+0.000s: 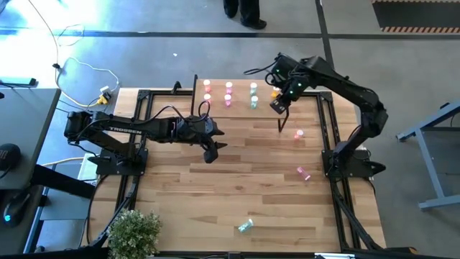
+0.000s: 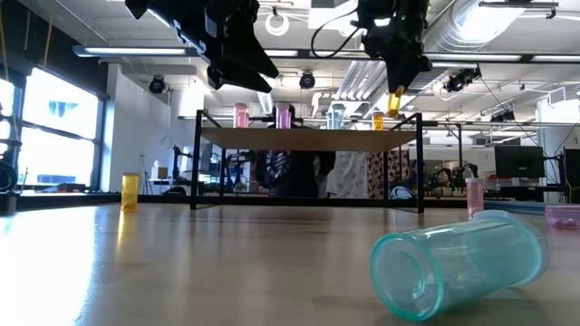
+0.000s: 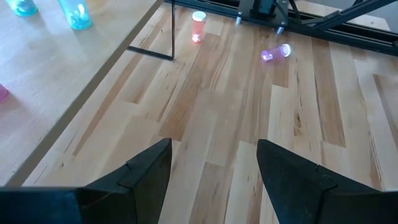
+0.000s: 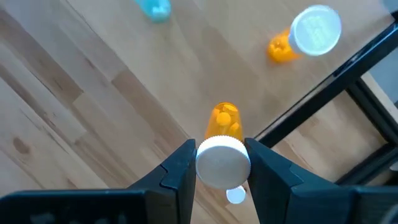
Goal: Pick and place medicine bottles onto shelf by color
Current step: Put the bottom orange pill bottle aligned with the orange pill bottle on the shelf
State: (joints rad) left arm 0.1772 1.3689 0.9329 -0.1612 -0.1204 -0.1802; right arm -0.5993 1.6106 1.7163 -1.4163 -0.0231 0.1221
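Observation:
The shelf stands at the table's far edge and bears pink bottles, teal bottles and an orange bottle with a white cap. Over the shelf's right end my right gripper is shut on another orange bottle. Near the table's middle my left gripper hovers open, nothing between its fingers. On the table a pink bottle stands upright, while a pink bottle and a teal bottle lie on their sides. My right gripper pinches the orange bottle's white cap between its two fingers, one on either side. The fingers come from above, pointing down. The bottle's orange body hangs upright below the cap, clear of the shelf's board.
A potted plant sits at the table's near left corner. Black frame rails run along both sides of the table. In the low view an orange bottle stands far off at the left. A person stands beyond the far edge.

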